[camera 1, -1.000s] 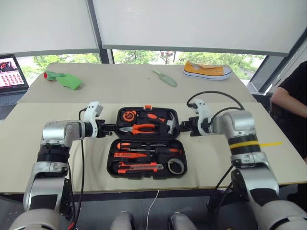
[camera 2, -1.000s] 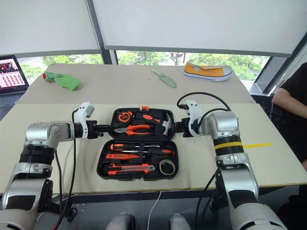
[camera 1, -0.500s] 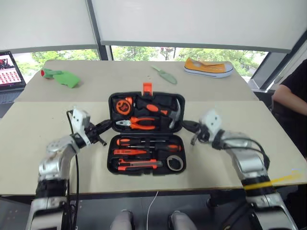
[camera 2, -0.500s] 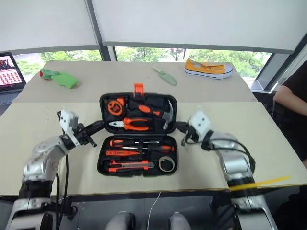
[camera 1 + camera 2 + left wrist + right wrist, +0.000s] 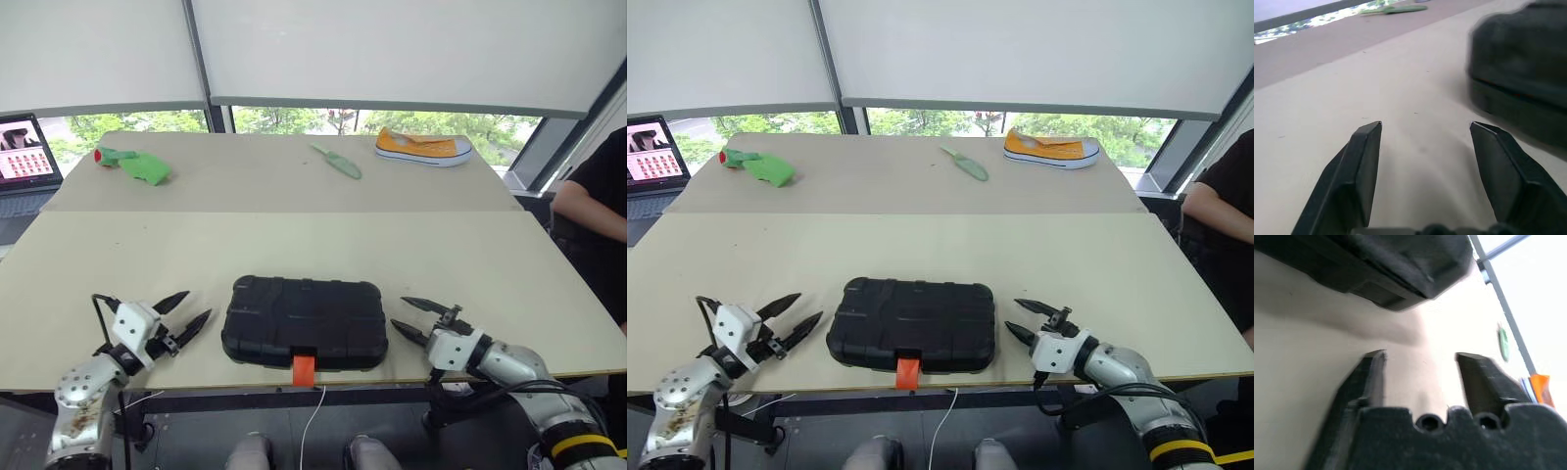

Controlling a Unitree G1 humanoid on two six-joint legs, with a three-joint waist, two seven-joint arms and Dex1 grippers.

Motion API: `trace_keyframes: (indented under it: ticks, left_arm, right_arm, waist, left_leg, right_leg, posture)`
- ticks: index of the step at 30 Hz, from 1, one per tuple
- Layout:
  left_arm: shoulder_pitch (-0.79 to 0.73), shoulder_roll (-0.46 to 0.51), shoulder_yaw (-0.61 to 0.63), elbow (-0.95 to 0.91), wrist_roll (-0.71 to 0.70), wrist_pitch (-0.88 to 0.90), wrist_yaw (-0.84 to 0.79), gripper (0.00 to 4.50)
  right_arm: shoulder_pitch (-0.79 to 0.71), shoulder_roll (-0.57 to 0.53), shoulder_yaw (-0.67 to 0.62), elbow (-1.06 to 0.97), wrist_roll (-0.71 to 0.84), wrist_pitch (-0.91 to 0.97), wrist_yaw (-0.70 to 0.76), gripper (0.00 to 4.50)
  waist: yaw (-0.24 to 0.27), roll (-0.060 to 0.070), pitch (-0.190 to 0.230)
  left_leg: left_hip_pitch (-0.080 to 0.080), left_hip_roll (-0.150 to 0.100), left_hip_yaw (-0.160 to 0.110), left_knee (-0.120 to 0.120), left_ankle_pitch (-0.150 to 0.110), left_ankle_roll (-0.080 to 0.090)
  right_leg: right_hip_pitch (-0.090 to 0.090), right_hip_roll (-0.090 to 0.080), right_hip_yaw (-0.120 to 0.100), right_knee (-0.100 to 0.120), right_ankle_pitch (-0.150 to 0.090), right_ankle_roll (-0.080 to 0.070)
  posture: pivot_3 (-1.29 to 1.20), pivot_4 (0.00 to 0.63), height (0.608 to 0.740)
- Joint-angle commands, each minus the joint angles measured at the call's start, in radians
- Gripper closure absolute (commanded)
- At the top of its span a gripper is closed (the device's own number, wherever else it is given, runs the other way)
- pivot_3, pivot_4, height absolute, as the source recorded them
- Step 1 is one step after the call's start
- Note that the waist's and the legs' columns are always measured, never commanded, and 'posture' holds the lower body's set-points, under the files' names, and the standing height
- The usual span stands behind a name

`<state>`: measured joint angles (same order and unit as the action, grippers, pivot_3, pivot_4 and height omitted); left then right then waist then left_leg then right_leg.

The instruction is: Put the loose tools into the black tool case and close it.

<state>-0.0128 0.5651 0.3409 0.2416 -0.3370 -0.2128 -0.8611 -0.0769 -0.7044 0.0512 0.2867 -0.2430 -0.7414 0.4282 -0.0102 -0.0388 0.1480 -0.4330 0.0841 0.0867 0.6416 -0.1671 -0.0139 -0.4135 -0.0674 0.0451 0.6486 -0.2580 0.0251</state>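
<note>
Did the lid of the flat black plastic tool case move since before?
Yes. The flat black plastic tool case is now folded shut toward the table's near edge, its orange latch hanging in front.

The black tool case [image 5: 304,320] is matte black all over, its lid ribbed with moulded ridges, and a small bright orange latch [image 5: 304,369] hangs at its near edge. The counter [image 5: 294,245] is plain pale beige. The left end effector [image 5: 180,316] has black fingers on a white housing; the right end effector [image 5: 417,318] is coloured the same. Farther back lie a yellow-orange shoe [image 5: 423,147] with a white sole, a light green trowel [image 5: 338,162], and a green object [image 5: 137,165] with what looks like a red tip. The laptop [image 5: 26,157] screen shows red and white patches.
</note>
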Motion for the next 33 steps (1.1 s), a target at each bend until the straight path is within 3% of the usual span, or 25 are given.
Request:
trace_keyframes:
  ticks: [1,4,5,9,10,17,25,33]
  left_arm:
    - [-0.096,0.042,0.014,0.039,-0.046,0.074,-0.009,1.65]
    - [-0.255,0.058,-0.052,0.113,-0.036,0.145,-0.057,2.26]
    - [-0.307,0.059,-0.077,0.14,-0.024,0.162,-0.077,2.69]
    - [-0.49,0.046,-0.19,0.266,0.048,0.168,-0.149,4.22]
    - [-0.527,0.045,-0.215,0.303,0.068,0.17,-0.161,4.48]
    - [-0.745,0.028,-0.338,0.525,0.157,0.251,-0.249,4.48]
    - [-0.712,0.077,-0.415,0.52,0.195,0.334,-0.441,4.48]
    - [-0.5,0.114,-0.272,0.314,0.1,0.395,-0.355,4.48]
  right_arm:
    - [0.124,-0.067,-0.039,-0.187,0.299,0.186,0.183,1.85]
    - [0.265,-0.14,-0.034,-0.416,0.526,0.386,0.332,2.68]
    - [0.291,-0.157,-0.03,-0.482,0.564,0.451,0.355,3.09]
    - [0.301,-0.184,0.038,-0.668,0.602,0.644,0.421,4.46]
    - [0.292,-0.182,0.055,-0.7,0.609,0.688,0.427,4.5]
    - [0.072,-0.1,0.226,-0.8,0.639,1.108,0.411,4.5]
    - [-0.187,0.043,0.221,-0.523,0.499,1.059,0.371,4.5]
    - [-0.366,0.15,0.181,-0.157,0.392,0.861,0.355,4.5]
  waist:
    - [0.006,0.0,0.0]
    - [0.016,0.0,0.0]
    - [0.019,-0.001,0.0]
    - [0.014,-0.004,-0.001]
    - [0.012,-0.005,-0.001]
    - [-0.001,-0.007,0.0]
    - [-0.007,-0.01,0.001]
    - [-0.004,-0.009,0.001]
  left_leg:
    - [0.001,0.0,0.0,0.0,0.0,0.0]
    - [0.006,-0.001,0.0,-0.001,0.0,0.0]
    - [0.007,-0.001,0.0,-0.001,0.0,0.0]
    - [0.007,-0.001,0.0,0.0,0.0,0.0]
    - [0.007,-0.001,0.0,0.0,0.0,0.0]
    - [0.002,0.0,-0.004,-0.001,0.0,0.001]
    - [-0.008,0.001,-0.004,0.002,0.0,0.001]
    - [-0.008,0.002,-0.004,0.001,0.0,0.001]
  right_leg:
    - [0.002,0.0,0.0,0.0,0.0,0.0]
    - [0.009,-0.002,-0.001,-0.002,-0.001,-0.001]
    - [0.009,-0.003,-0.002,-0.002,-0.002,0.0]
    - [0.01,-0.002,-0.002,-0.003,-0.003,0.003]
    - [0.009,-0.002,-0.002,-0.003,-0.003,0.004]
    - [0.005,0.003,-0.002,-0.002,0.002,0.004]
    - [-0.007,0.005,-0.001,0.0,0.002,0.003]
    - [-0.008,0.006,0.0,0.001,0.003,0.003]
  posture:
    - [0.0,0.15,0.74]
    - [0.0,0.15,0.74]
    - [0.0,0.15,0.74]
    - [0.0,0.15,0.74]
    - [0.0,0.15,0.74]
    - [0.0,0.15,0.74]
    - [0.0,0.15,0.74]
    - [0.0,0.15,0.74]
